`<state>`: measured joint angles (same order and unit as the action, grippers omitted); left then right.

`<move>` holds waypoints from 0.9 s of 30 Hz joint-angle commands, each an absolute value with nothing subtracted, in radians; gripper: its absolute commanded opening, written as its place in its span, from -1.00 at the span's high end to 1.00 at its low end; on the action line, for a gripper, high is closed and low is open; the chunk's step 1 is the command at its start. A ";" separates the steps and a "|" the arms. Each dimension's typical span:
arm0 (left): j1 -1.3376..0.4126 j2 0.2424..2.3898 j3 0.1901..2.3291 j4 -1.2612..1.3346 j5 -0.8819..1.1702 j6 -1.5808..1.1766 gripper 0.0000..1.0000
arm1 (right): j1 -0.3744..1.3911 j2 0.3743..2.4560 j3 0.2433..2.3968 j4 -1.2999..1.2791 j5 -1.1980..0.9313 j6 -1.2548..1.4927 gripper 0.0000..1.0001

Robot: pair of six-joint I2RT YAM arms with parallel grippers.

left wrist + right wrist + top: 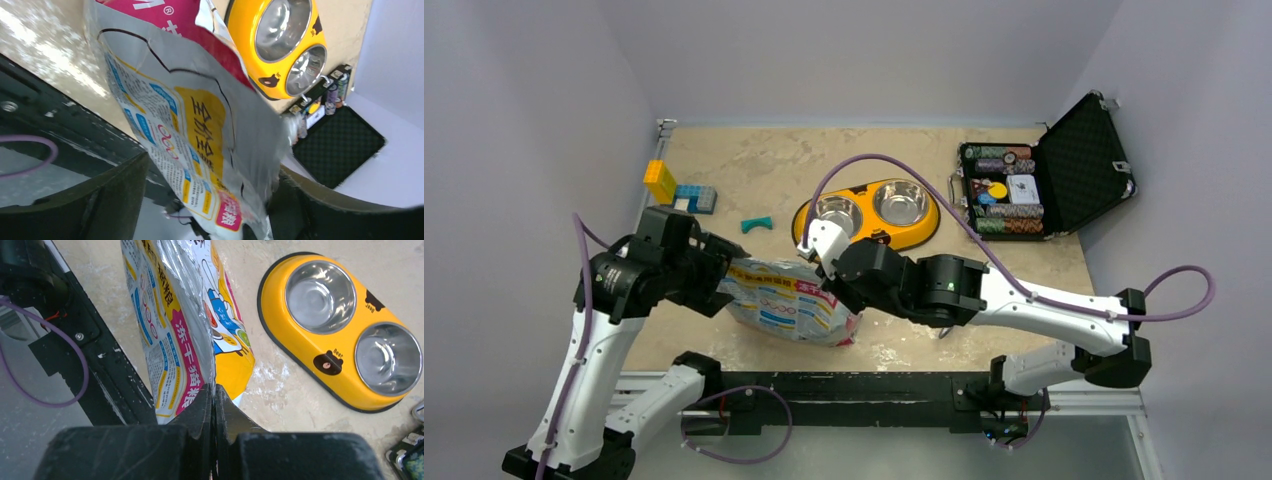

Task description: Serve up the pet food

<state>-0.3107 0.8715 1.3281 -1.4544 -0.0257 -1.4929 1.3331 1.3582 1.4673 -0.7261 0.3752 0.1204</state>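
Note:
The pet food bag (789, 305) is a printed white, yellow and pink pouch held up near the table's front edge. No kibble shows; it is hidden in the bag. My right gripper (842, 275) is shut on the bag's thin edge, seen in the right wrist view (215, 390) with the bag (170, 315) hanging ahead of it. My left gripper (722, 280) is at the bag's left end; in the left wrist view (212, 165) its fingers stand wide apart around the bag (200, 125). The yellow double-bowl feeder (867, 205) stands behind, both steel bowls empty.
An open black case of poker chips (1044, 180) lies at the back right. A yellow block (660, 180), a blue block (696, 197) and a teal piece (756, 224) lie at the back left. The black base rail (844, 390) runs along the near edge.

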 commanded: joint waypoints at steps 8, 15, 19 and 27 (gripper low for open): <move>-0.311 0.816 1.207 -1.228 0.081 -1.556 0.04 | 1.320 1.203 1.472 -0.739 0.201 0.161 0.89; -0.309 0.826 1.210 -1.197 0.107 -1.452 0.57 | 1.319 1.399 1.829 -0.890 0.204 0.235 0.20; -0.299 0.814 1.237 -1.225 0.115 -1.424 0.82 | 1.319 1.461 1.918 -0.834 0.016 0.218 -0.03; -0.265 0.816 1.304 -1.281 0.149 -1.422 0.73 | 1.310 1.519 1.911 -0.782 -0.225 0.140 -0.13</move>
